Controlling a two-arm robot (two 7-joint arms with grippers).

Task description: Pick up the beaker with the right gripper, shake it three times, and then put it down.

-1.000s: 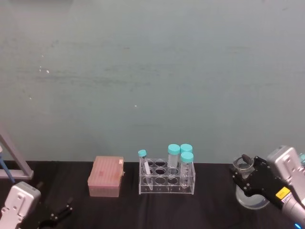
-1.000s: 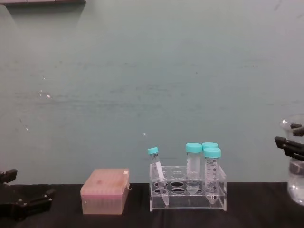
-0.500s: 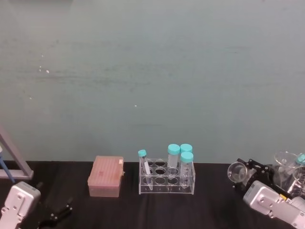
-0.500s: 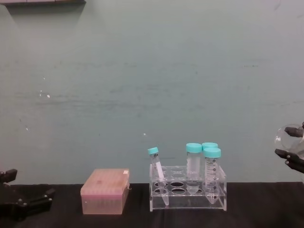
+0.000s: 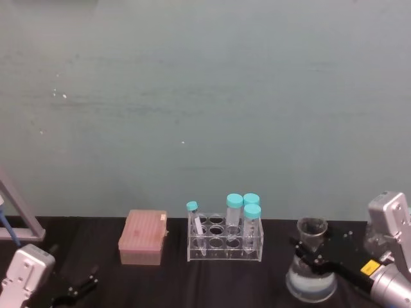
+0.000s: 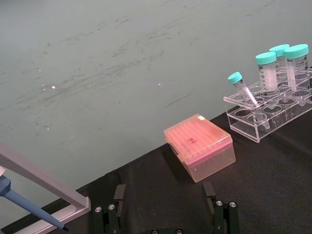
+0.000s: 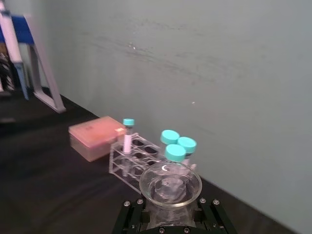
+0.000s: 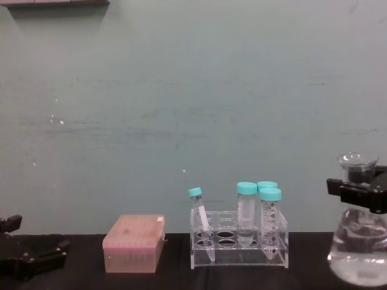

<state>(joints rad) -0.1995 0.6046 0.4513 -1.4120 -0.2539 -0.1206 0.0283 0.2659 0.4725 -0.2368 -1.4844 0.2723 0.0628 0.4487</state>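
The beaker (image 5: 310,273) is a clear conical flask holding some clear liquid. It stands upright right of the tube rack, and I cannot tell whether its base touches the black table. My right gripper (image 5: 309,250) is shut on its neck just under the flared rim. From the chest view, the beaker (image 8: 360,257) shows at the right edge with the right gripper (image 8: 358,192) clamped across its neck. In the right wrist view I look down into the beaker's rim (image 7: 170,183) between the jaws. My left gripper (image 6: 165,210) rests open and empty at the near left.
A clear tube rack (image 5: 225,242) with teal-capped tubes (image 5: 252,218) stands mid-table. A pink tip box (image 5: 142,237) lies to its left. A pipette stand (image 5: 19,218) leans at the far left. A teal wall rises directly behind the table.
Half a second ago the beaker was tipped on its side at the far right, mouth facing me. It is now upright and has swung left, closer to the rack. The left arm stayed still.
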